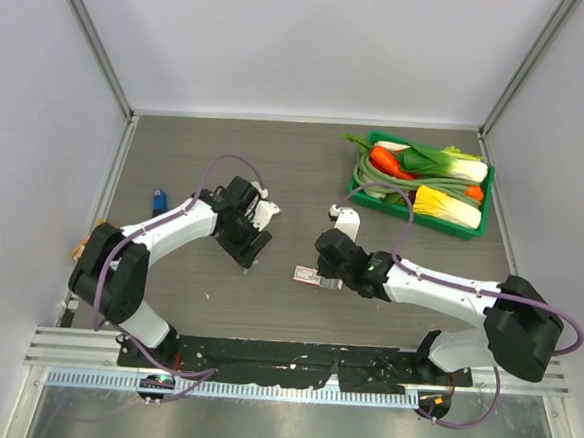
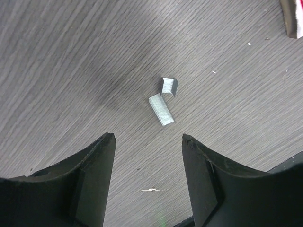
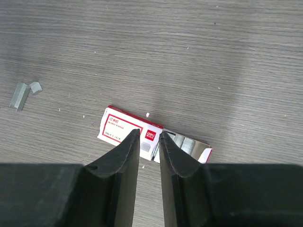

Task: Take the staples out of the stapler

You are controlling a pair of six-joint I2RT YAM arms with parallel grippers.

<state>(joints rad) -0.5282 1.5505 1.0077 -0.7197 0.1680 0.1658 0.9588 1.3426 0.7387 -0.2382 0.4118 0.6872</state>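
Two short grey strips of staples [image 2: 161, 109] lie on the wood-grain table just ahead of my left gripper [image 2: 147, 137], which hangs open above the bare tabletop with nothing between its fingers. The right wrist view shows the same staples [image 3: 20, 96] at its far left. My right gripper [image 3: 149, 132] hovers over a red-and-white staple box [image 3: 118, 126]. Its jaws stand a narrow gap apart and hold nothing. The box's tray is slid out, with more strips inside. The small blue stapler [image 1: 158, 202] lies far left, apart from both grippers [image 1: 248, 260] [image 1: 320, 273].
A green tray [image 1: 355, 189] full of toy vegetables stands at the back right. The staple box [image 1: 307, 275] lies between the two arms. White walls and metal posts close in the table on three sides.
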